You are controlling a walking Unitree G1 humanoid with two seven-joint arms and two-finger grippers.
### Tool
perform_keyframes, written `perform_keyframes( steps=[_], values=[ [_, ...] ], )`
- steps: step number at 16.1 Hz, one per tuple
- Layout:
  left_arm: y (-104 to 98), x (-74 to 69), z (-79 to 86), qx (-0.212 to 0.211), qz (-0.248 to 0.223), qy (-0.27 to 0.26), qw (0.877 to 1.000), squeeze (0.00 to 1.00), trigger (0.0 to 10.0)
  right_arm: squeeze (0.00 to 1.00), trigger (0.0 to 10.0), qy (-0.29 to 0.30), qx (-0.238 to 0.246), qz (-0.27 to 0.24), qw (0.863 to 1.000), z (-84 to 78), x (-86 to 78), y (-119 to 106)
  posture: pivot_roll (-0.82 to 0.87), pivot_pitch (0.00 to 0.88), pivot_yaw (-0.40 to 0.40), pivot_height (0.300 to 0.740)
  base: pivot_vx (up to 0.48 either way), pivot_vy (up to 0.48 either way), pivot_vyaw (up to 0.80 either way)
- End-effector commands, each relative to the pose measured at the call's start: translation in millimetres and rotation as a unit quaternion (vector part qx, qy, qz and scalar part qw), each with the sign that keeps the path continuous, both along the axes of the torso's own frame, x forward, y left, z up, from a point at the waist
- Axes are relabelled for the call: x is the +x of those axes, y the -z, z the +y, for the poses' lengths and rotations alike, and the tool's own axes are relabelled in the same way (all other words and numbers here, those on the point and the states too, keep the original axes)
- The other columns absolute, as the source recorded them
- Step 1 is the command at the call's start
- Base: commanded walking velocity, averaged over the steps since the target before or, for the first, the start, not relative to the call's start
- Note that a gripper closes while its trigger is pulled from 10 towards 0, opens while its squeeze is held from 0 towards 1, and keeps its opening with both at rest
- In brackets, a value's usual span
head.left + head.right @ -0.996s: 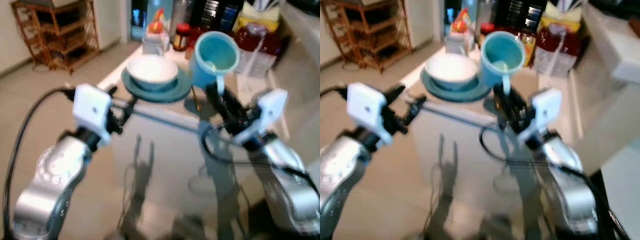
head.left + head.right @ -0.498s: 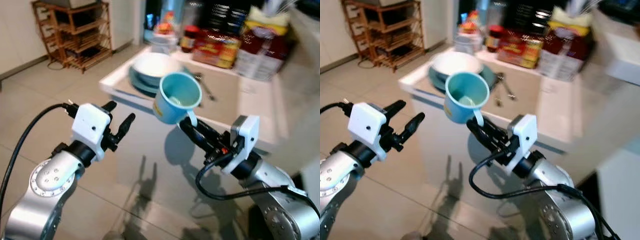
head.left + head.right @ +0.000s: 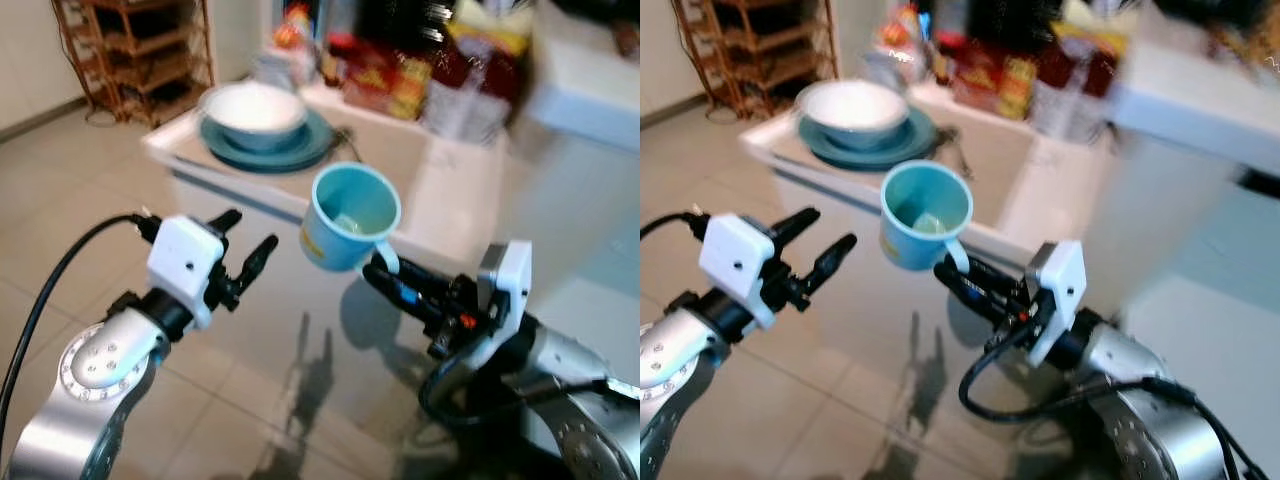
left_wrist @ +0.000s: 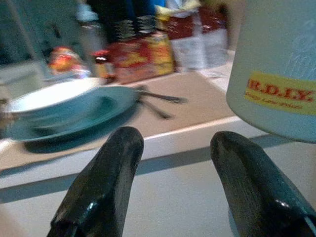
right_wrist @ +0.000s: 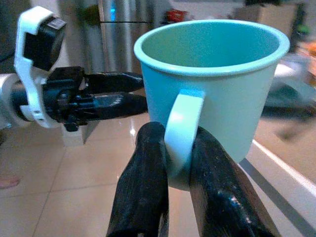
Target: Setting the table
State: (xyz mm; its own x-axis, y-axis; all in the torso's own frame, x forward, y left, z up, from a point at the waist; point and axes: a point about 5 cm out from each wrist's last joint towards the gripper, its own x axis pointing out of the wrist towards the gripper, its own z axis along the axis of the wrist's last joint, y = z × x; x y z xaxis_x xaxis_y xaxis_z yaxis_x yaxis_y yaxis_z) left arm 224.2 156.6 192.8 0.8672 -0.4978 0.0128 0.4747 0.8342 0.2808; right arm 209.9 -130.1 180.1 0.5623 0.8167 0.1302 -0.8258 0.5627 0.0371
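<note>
The right gripper [image 3: 385, 272] has its fingers [image 5: 143, 168] squeezed tight on the handle of a light blue cup [image 3: 348, 216]. The cup is up in the air, its open top tipped toward the camera. It hangs in front of the white desk [image 3: 440, 185], not touching it, above the tiled floor [image 3: 60, 260].

The left gripper [image 3: 250, 245] is just beside the cup, on its left. Its two black fingers [image 4: 106, 182] are spread apart and hold nothing. They point toward the cup and the desk.

On the desk, behind the cup, a white bowl [image 3: 252, 108] sits on a blue-green plate [image 3: 300, 150]. Some cutlery [image 4: 160, 101] lies on the desk next to the plate. Farther back from the cup stand blurry food packets [image 3: 385, 75] and bottles. A wooden shelf [image 3: 135, 50] stands on the floor, well away from the cup.
</note>
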Motion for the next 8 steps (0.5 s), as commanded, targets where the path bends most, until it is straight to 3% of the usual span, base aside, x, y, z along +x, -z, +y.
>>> perform_keyframes(
  steps=[1,8],
  values=[
    [-2.2,-1.4,-5.5,0.001,-0.005,0.022,1.0,0.0,10.0,0.0,10.0,0.01,0.003,0.001,1.0,-5.1,-0.1,-1.8,0.05,0.047,-0.055,0.74,0.0,-0.48,0.0],
    [-3.7,1.7,-9.8,-0.004,-0.009,0.036,0.999,0.0,10.0,0.0,10.0,0.017,0.007,0.008,1.0,-7.8,0.3,-0.6,0.04,0.045,-0.048,0.74,0.0,-0.48,0.0]
  ],
)
